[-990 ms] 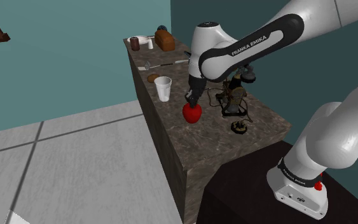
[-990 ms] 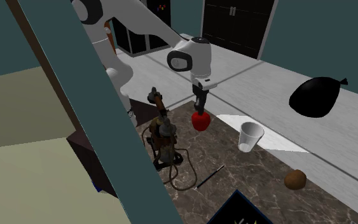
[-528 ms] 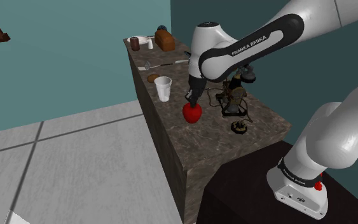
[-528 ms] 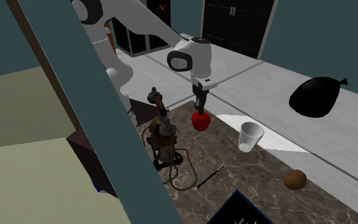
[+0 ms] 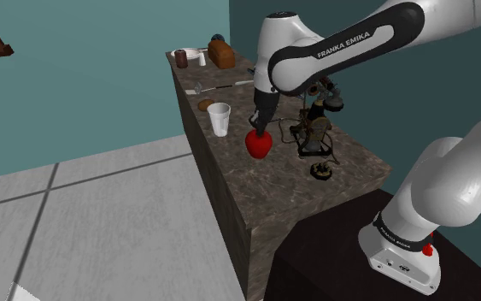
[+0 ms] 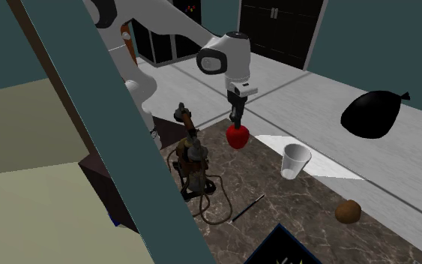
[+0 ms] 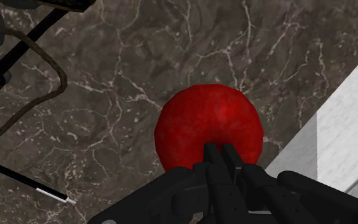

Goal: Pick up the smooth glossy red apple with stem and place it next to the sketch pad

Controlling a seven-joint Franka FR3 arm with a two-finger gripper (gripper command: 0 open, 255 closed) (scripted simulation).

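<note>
Your gripper (image 6: 237,123) is pinched nearly closed on the very top of the red apple (image 6: 237,137), hanging just above the marble counter (image 5: 272,184) near its edge. Swing fast toward the sketch pad (image 6: 284,246) and that thin grip could slip; mind the white cup (image 6: 295,161) off to the side.

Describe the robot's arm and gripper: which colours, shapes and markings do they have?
The arm has rounded, glossy white links with dark joints; one dark band carries white lettering, FRANKA EMIKA. A small red mark sits on its white base. The gripper is all black, with two slim fingers.
</note>
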